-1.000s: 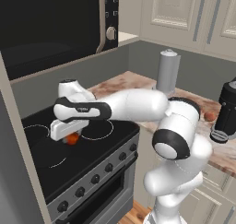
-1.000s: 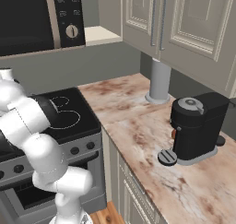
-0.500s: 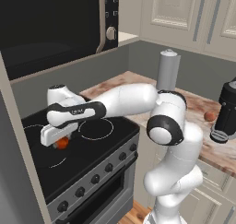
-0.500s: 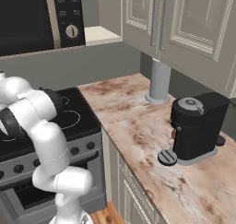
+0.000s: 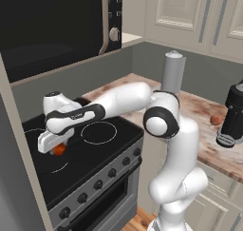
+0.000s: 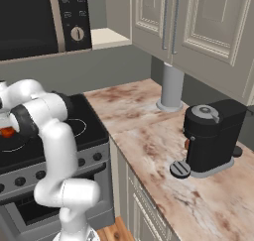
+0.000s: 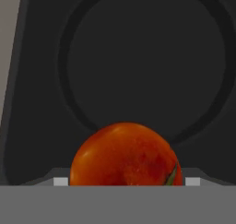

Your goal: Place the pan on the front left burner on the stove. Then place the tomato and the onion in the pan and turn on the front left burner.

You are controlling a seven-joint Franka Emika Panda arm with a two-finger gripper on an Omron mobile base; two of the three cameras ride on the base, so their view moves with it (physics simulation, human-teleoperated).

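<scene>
Tomato sat clamped in the gripper above the burner on the stove's near-left side; nothing blocked it.

In the hand view, the tomato is cut off at the bottom by the frame's lower band, and the burner ring runs past the top edge. In the left base view, the tool covers the top of the tomato at centre left; its finger spacing cannot be made out there.
</scene>
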